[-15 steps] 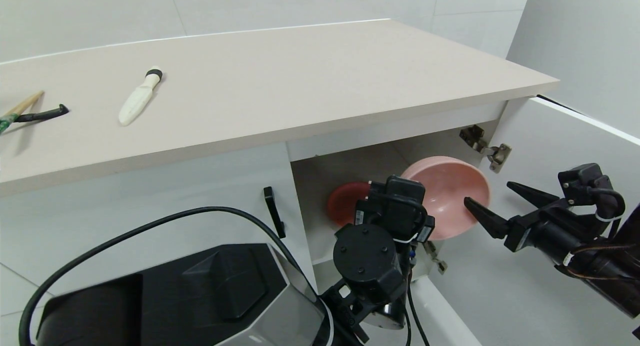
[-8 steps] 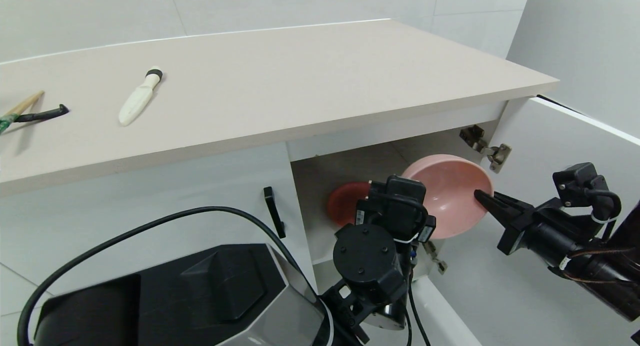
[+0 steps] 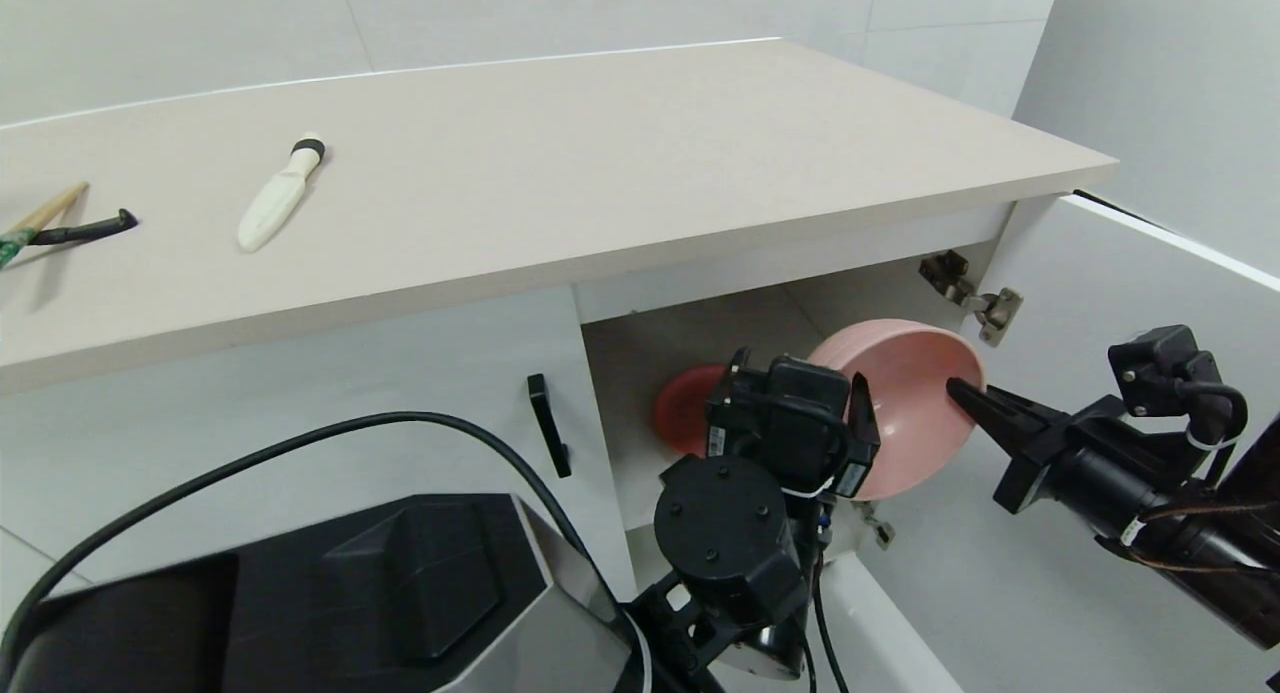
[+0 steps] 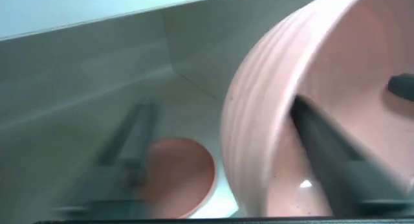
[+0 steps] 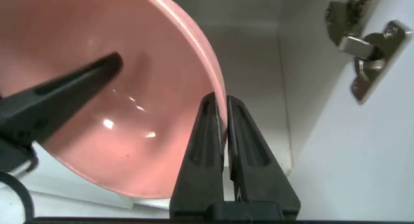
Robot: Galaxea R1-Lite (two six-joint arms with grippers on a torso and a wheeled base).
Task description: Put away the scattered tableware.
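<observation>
Pink bowl, head view: the pink bowl (image 3: 915, 393) is held tilted by the right tool in the mouth of the open cabinet (image 3: 700, 333) under the bench (image 3: 560, 173), right of centre in the frame.
Right tool, head view: the right tool (image 3: 957, 386) comes in from the right edge, its tips at the bowl's rim.
Left tool, head view: the left tool (image 3: 800, 398) sits low at centre, just left of the bowl.
Red dish, head view: a red dish (image 3: 685, 408) lies deeper in the cabinet, left of the bowl.
Bench top, head view: a white-handled utensil (image 3: 278, 195) lies at upper left.
Left wrist view: the fingers (image 4: 326, 162) are spread wide with the bowl's wall between them, one inside the hollow and one outside; whether they touch it cannot be told.
Right wrist view: the fingers (image 5: 246, 146) are pressed together, pinching the bowl's rim; a door hinge (image 5: 362, 49) shows at upper right.
</observation>
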